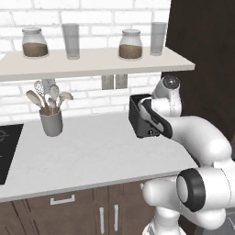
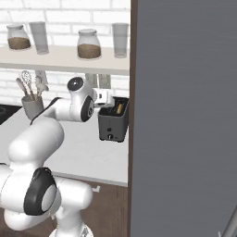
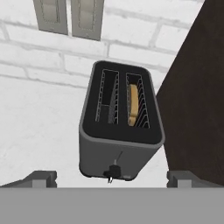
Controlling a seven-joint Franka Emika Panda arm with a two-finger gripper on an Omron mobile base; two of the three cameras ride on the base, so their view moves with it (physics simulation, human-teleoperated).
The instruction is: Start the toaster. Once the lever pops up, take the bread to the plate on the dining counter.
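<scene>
Hovering above toaster [image 3: 120,127], jaws wide; bread [image 3: 133,104] in right slot.

The white arm rises from its base, bends at a dark-jointed elbow and reaches forward and up, its forearm level and its wrist turned downward. The hand [image 3: 112,177] hangs spread wide, both dark fingertips [image 3: 41,178] far apart at either side, gripping nothing.

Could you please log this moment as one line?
phase: waiting for lever to pop up | gripper: open, above dark grey boxy toaster | tan bread slice: in right slot | lever: pressed down
</scene>
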